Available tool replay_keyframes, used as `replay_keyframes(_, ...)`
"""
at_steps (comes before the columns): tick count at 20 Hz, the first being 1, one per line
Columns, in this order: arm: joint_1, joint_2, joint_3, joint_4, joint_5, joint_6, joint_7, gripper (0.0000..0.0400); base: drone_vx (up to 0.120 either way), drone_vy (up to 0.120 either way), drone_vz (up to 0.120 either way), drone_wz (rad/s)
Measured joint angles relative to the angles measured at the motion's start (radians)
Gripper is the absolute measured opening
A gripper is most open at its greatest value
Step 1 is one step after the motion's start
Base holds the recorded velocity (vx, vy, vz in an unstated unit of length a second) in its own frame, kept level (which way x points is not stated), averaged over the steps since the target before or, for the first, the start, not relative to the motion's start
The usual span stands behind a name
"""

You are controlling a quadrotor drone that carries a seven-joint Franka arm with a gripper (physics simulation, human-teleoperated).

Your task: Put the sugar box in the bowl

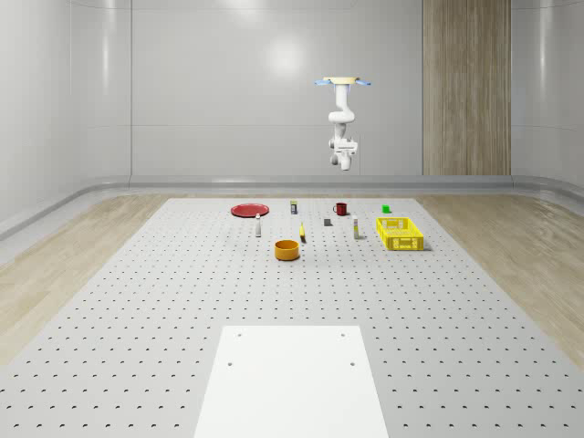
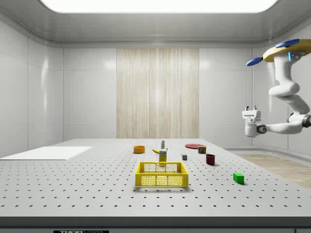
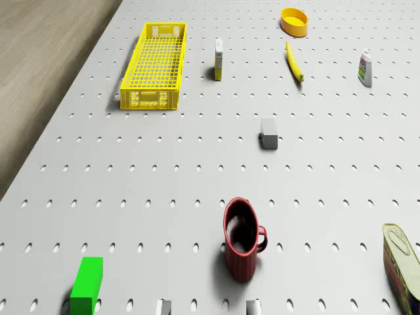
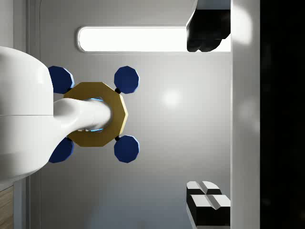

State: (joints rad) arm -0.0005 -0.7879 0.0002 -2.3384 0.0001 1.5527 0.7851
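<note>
The sugar box, a small white and yellow carton, stands upright on the perforated table beside the yellow crate; it is also visible as the sugar box and the sugar box. The orange bowl sits past a banana, and it is seen too as the bowl and the bowl. The drone hovers high beyond the table's far edge, past the red mug. My gripper hangs far above the objects and points upward. In the wrist view the gripper is open with nothing between its fingers.
A yellow crate, a banana, a white bottle, a grey block, a red mug, a green block and a can stand on the table. A red plate lies at the far side. A white sheet covers the near end.
</note>
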Motion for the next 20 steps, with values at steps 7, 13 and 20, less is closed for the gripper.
replay_keyframes(7,-0.003,0.033,0.002,0.149,0.001,-0.111,-0.002,0.0400,0.000,0.000,0.000,0.000)
replay_keyframes(13,-0.005,0.069,0.003,0.248,0.002,-0.168,-0.002,0.0400,0.000,0.000,0.000,0.000)
replay_keyframes(20,-0.006,0.084,0.003,0.289,0.002,-0.189,-0.003,0.0400,0.000,0.000,0.000,0.000)
